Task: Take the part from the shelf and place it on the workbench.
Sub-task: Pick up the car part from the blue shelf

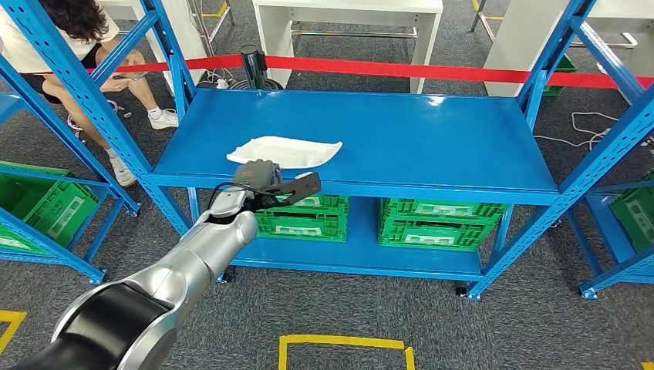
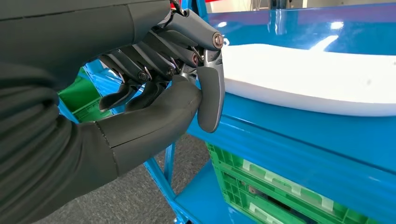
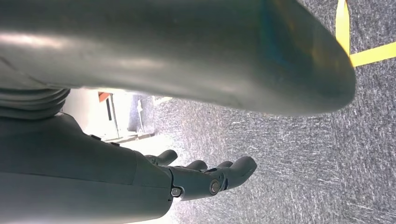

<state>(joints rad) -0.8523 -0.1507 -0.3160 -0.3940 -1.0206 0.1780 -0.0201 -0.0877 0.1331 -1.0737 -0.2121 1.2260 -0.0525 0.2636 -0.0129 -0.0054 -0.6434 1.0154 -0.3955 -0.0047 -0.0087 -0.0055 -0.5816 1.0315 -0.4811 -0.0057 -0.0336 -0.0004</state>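
The white, flat, tray-like part (image 1: 285, 151) lies on the top board of the blue shelf (image 1: 432, 139), near its front left. My left hand (image 1: 258, 179) is at the shelf's front edge, just in front of the part. In the left wrist view the left hand (image 2: 154, 93) has its fingers curled toward the thumb with nothing between them. One finger hangs down over the shelf edge (image 2: 299, 135), right beside the rim of the part (image 2: 303, 79). My right hand (image 3: 201, 179) hangs over the grey floor with its fingers loosely extended and nothing in it.
Two stacks of green crates (image 1: 305, 216) (image 1: 439, 223) stand on the lower shelf board. Red tape (image 1: 432, 71) runs behind the shelf, with a white table (image 1: 347, 9) beyond it. A person (image 1: 69, 46) sits at the back left. More blue racks flank both sides. A yellow floor marking (image 1: 343, 343) lies near me.
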